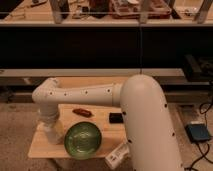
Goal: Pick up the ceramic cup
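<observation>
The small white ceramic cup (55,136) stands on the left part of the wooden table (42,149), just left of the green glass bowl (83,140). My white arm reaches in from the lower right and bends at the far left. Its wrist points straight down. My gripper (51,127) is right on top of the cup and covers most of it. The cup and the gripper are both white, so they are hard to tell apart.
A white labelled bottle (118,154) lies at the table's front edge beside my arm. A brown oblong object (82,112) and a small black object (116,118) lie behind the bowl. Dark shelving runs along the back. A dark blue box and cables lie on the floor at the right.
</observation>
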`<state>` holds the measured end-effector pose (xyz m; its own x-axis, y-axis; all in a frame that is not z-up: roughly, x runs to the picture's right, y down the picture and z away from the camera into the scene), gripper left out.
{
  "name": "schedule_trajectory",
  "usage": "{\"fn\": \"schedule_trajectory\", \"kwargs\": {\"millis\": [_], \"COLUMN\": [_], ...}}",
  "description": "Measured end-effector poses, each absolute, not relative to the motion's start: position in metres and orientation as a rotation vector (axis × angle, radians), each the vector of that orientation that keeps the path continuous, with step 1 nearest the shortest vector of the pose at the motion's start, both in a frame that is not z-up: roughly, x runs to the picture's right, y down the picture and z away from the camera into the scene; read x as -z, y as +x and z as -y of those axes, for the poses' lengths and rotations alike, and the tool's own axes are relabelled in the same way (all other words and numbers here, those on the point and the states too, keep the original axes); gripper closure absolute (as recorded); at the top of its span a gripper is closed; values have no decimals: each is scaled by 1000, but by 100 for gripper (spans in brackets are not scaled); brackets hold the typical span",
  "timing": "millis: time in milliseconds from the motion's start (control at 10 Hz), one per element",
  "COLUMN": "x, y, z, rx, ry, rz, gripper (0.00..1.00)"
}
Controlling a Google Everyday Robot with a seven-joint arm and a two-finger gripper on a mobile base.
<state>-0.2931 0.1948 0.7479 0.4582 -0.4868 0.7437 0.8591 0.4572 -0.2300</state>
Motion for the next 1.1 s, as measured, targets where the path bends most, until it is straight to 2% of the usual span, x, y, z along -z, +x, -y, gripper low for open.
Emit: {"fn": "schedule_trajectory", "kwargs": {"millis": [100, 200, 400, 500, 700, 800, 1100], "x": [-749, -747, -741, -739, -740, -736, -717], "y": [-295, -294, -282, -275, -274, -275, -278], "z": [-196, -197, -184, -173, -163, -158, -147], "rx": [908, 913, 915, 916, 904, 900, 913], "ry": [-656, -638, -616, -608, -556, -557, -542], "rz": [648, 645, 634, 623, 622, 623, 589], "gripper": [20, 25, 42, 55, 69, 73, 73]}}
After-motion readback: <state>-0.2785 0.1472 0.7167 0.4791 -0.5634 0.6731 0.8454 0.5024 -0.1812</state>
